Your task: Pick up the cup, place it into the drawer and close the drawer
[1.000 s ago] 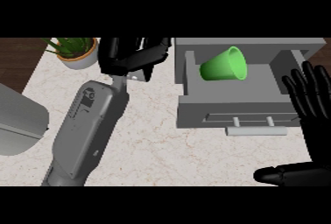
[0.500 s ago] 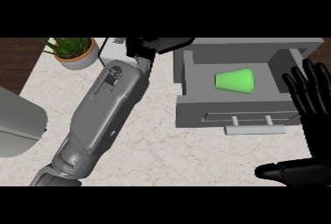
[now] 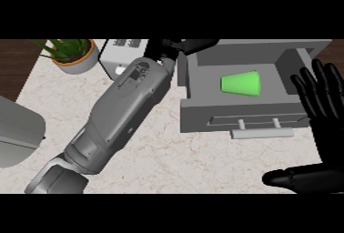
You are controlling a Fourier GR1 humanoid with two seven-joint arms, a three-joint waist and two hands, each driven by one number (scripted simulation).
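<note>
We see the green cup [image 3: 242, 83] lying on its side inside the open grey drawer [image 3: 238, 117] at the upper right of the frame. Our left hand [image 3: 180, 46] sits at the drawer's upper left corner; we cannot tell how it is set. Our right hand [image 3: 323, 98] rests at the right edge, fingers straight and holding nothing. A potted plant [image 3: 70, 55] stands on the surface at the upper left.

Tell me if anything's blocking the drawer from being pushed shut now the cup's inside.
Nothing visible blocks it. The green cup lies on its side inside the open drawer, below its rim. The left hand is at the drawer's back left corner; the right hand rests beside it.
</note>
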